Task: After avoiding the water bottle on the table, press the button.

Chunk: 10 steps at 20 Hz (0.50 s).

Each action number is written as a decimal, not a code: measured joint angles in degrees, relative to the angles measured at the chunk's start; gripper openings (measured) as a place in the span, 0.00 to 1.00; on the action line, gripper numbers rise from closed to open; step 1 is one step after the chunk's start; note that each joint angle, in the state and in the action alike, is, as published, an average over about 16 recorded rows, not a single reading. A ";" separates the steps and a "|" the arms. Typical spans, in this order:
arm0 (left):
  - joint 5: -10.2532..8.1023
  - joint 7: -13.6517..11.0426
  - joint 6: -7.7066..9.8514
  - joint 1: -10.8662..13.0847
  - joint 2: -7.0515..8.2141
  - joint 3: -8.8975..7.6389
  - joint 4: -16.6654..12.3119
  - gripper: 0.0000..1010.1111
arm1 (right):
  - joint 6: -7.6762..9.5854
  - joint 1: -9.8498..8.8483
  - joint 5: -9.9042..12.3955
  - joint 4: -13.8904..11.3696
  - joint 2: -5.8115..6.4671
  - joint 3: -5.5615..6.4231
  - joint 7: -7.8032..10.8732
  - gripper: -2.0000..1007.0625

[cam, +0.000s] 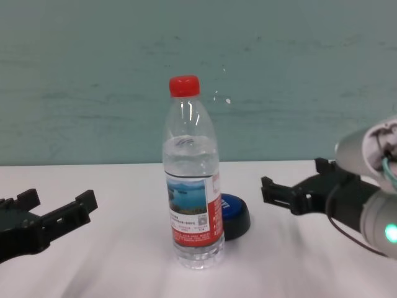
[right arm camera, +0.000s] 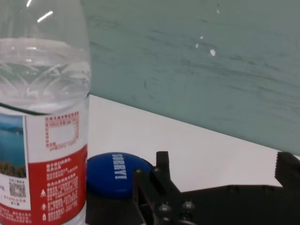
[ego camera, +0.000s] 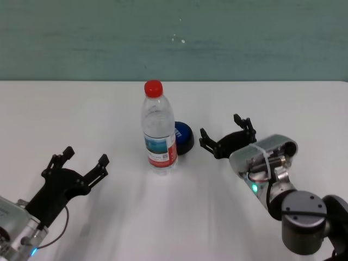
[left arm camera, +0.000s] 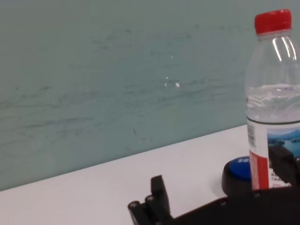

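The water bottle (ego camera: pixel 159 130), clear with a red cap and a lake-picture label, stands upright in the middle of the white table (ego camera: pixel 81 109). The blue-topped button (ego camera: pixel 184 137) sits just behind it to the right, partly hidden by the bottle. My right gripper (ego camera: pixel 220 128) is open and empty. It hovers low over the table, right of the button and pointing past it, with a small gap between them. In the right wrist view the button (right arm camera: pixel 117 173) lies just beyond the fingers (right arm camera: pixel 161 161), beside the bottle (right arm camera: pixel 44 117). My left gripper (ego camera: pixel 86 156) is open and empty at the near left.
A teal wall (ego camera: pixel 174 38) runs behind the table's far edge. Bare tabletop lies on both sides of the bottle (cam: pixel 192 186) and in front of it. The button (cam: pixel 237 214) shows to the right behind the bottle in the chest view.
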 joint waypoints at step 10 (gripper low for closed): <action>0.00 0.00 0.00 0.00 0.00 0.00 0.00 1.00 | -2.76 -4.23 -2.23 -2.01 -1.39 0.94 -2.22 1.00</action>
